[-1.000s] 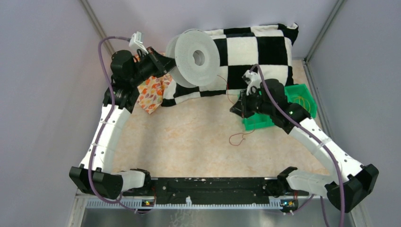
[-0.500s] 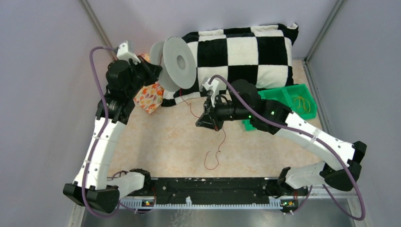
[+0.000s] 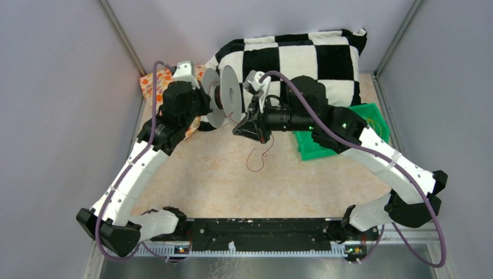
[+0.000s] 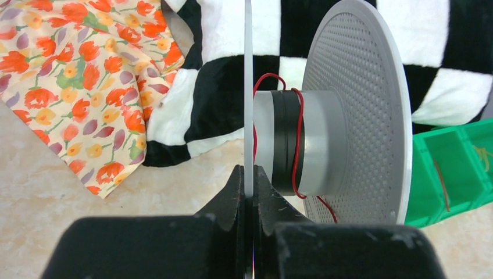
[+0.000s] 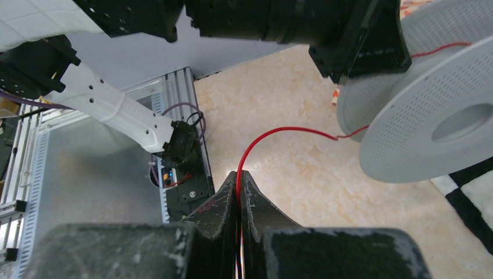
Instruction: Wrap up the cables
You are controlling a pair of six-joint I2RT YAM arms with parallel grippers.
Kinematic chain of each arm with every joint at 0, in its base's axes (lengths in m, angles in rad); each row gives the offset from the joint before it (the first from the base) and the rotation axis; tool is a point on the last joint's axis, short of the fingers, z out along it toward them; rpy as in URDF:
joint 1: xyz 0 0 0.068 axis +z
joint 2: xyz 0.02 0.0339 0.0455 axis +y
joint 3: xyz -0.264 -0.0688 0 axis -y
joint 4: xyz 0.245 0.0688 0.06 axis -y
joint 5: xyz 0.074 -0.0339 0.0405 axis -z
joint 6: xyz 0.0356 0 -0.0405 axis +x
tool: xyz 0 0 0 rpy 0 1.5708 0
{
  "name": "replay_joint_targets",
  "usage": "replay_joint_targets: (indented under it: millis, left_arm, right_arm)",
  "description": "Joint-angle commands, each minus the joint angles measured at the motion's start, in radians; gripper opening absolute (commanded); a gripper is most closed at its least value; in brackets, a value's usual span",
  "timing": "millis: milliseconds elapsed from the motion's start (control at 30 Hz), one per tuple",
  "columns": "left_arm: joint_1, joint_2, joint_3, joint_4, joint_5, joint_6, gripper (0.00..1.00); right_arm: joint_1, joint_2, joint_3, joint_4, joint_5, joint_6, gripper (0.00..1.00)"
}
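A grey spool (image 3: 231,88) is held up above the table. My left gripper (image 3: 204,106) is shut on the rim of its thin left flange (image 4: 248,87). A red cable (image 4: 299,139) loops around the hub (image 4: 317,145) next to the perforated right flange (image 4: 363,110). My right gripper (image 3: 249,129) is shut on the same red cable (image 5: 273,131), which arcs from its fingertips (image 5: 239,185) to the spool (image 5: 430,139). The cable's loose tail (image 3: 260,156) curls on the table below the right gripper.
A black-and-white checkered blanket (image 3: 302,55) lies behind the spool. A floral cloth (image 3: 156,82) lies at the back left. A green bin (image 3: 322,144) under the right arm holds more thin cables (image 4: 442,185). Grey walls enclose the table.
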Motion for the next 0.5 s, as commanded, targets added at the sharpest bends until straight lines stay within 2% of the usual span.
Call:
replay_joint_targets:
  millis: [0, 467]
  left_arm:
    - [-0.041, 0.021, 0.001, 0.088, -0.103, 0.038, 0.00]
    - [-0.121, 0.045, -0.078, 0.088, -0.094, 0.133, 0.00]
  right_arm:
    - [0.004, 0.000, 0.095, -0.012, 0.017, -0.054, 0.00]
    - [0.004, -0.007, 0.171, -0.078, 0.163, -0.170, 0.00]
